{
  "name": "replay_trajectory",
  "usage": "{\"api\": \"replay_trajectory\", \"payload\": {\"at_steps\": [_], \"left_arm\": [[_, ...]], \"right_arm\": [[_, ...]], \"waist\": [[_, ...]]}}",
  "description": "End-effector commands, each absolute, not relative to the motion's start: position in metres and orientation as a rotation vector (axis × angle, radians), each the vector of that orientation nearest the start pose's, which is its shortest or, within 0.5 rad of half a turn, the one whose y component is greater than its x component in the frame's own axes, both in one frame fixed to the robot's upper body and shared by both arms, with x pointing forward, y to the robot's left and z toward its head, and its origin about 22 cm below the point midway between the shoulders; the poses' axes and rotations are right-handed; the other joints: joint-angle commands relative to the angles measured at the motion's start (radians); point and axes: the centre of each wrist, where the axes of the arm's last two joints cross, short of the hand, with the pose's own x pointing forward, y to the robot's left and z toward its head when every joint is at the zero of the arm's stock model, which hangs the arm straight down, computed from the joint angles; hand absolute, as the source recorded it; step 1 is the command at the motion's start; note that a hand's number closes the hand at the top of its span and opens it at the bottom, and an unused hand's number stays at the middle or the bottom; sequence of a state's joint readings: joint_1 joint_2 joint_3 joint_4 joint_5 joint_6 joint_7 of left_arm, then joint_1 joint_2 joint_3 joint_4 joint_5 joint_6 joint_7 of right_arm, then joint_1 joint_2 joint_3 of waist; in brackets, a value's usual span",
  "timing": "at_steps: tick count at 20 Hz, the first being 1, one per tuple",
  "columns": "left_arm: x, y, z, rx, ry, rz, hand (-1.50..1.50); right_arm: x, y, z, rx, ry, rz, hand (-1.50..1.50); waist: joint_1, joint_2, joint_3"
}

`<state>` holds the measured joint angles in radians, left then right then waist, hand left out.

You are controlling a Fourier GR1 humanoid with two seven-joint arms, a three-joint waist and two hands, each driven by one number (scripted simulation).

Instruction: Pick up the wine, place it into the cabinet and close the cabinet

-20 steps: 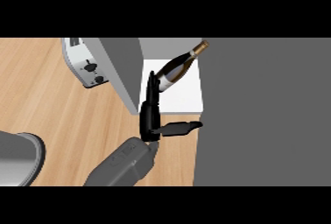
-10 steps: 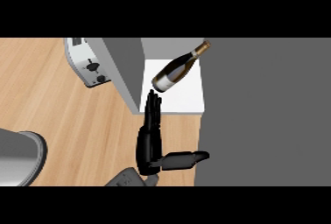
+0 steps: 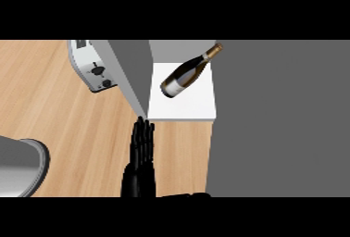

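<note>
Counter: light wood top, spread over the left and near-middle of the view.

Grey panel: a plain dark-grey surface, filling the right side from far to near.

Cabinet: a white shelf floor is seen at the far middle, with a grey back wall beyond it. Its grey door is seen edge-on along the shelf's left side, slanting from far left to near right, standing open.

Grey round object: cut off by the near-left edge; what it is cannot be told.

Toaster: silver-grey, with dark knobs on its face, at the far left, just beside the door.

Wine: a dark bottle with a pale label band, lying on the shelf. Its long axis runs diagonally; the neck points far-right, the base near-left.

Hand: black, which of the two cannot be told. Fingers are held straight and together, pointing far; nothing is held. The fingertips are at the shelf's near-left corner, by the door's near end; contact cannot be judged. The bottle lies well apart from it.
</note>
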<state>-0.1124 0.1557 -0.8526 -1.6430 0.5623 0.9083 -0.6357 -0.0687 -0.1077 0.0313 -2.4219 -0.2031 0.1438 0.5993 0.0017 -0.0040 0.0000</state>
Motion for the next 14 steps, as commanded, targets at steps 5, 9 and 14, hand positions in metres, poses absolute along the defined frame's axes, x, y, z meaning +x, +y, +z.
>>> {"api": "replay_trajectory", "payload": {"at_steps": [5, 9, 14], "left_arm": [[0.144, 0.104, 0.019, -0.205, -1.928, 0.2, -1.5], [0.134, 0.125, 0.047, -0.244, -1.921, 0.176, -1.5], [0.128, 0.154, 0.04, -0.234, -1.927, 0.139, -1.5]], "right_arm": [[0.138, -0.221, 0.205, 0.367, -1.837, 0.352, 1.5], [0.149, -0.225, 0.202, 0.377, -1.811, 0.432, 1.5], [0.138, -0.215, 0.198, 0.372, -1.834, 0.502, 1.5]], "waist": [[-0.004, 0.001, 0.0], [-0.002, 0.001, 0.001], [-0.002, 0.002, 0.0]]}}
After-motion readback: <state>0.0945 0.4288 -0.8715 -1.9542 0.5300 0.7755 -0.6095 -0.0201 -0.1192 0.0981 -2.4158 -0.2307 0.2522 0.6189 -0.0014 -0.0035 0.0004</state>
